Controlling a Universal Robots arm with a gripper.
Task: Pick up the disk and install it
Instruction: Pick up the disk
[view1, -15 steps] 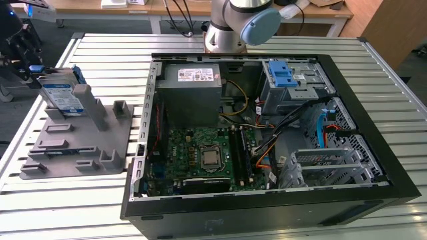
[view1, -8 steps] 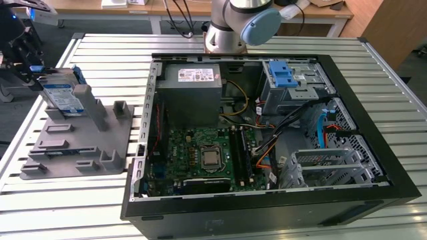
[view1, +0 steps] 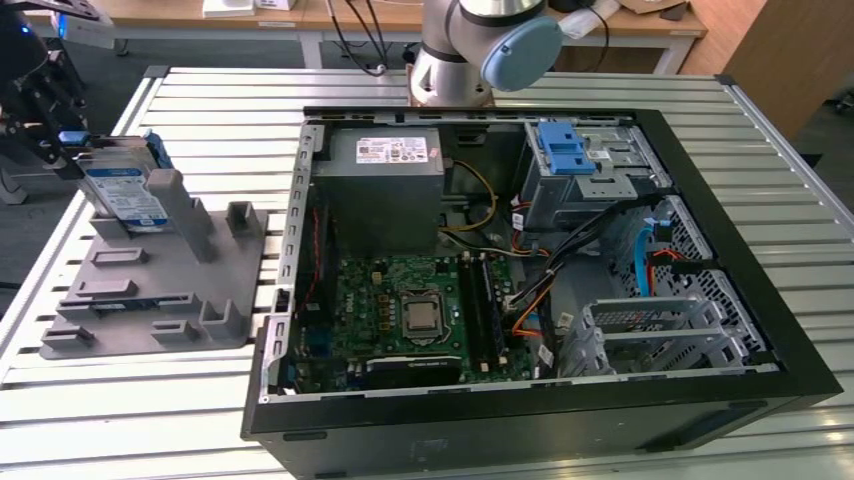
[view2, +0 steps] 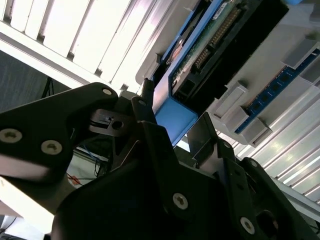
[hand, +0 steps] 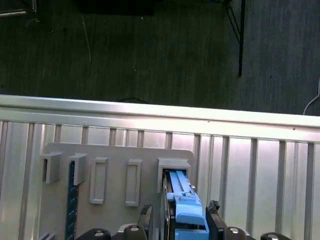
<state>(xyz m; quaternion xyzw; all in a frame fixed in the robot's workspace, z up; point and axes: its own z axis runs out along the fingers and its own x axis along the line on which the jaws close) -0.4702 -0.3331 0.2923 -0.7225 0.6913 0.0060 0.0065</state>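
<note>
The disk (view1: 127, 195) stands on edge in a slot of the grey holder (view1: 147, 290) at the exterior view's left. It is silver, with a white-and-blue label and blue rails. My gripper (view1: 60, 135) reaches it from the far left, at its blue end. In the second wrist view the black fingers (view2: 145, 105) flank the disk's blue end (view2: 172, 117). In the first wrist view the gripper (hand: 179, 212) straddles the disk (hand: 186, 205), with a small gap showing on one side. The gripper looks open around it.
The open computer case (view1: 747, 250) fills the middle and the exterior view's right, with a metal drive cage (view1: 607, 180) under a blue latch (view1: 567, 150), a grey power-supply box (view1: 387, 175) and loose cables. A blue memory stick (hand: 71, 200) stands in another holder slot. The slatted table's edge (hand: 150, 117) lies just beyond the holder.
</note>
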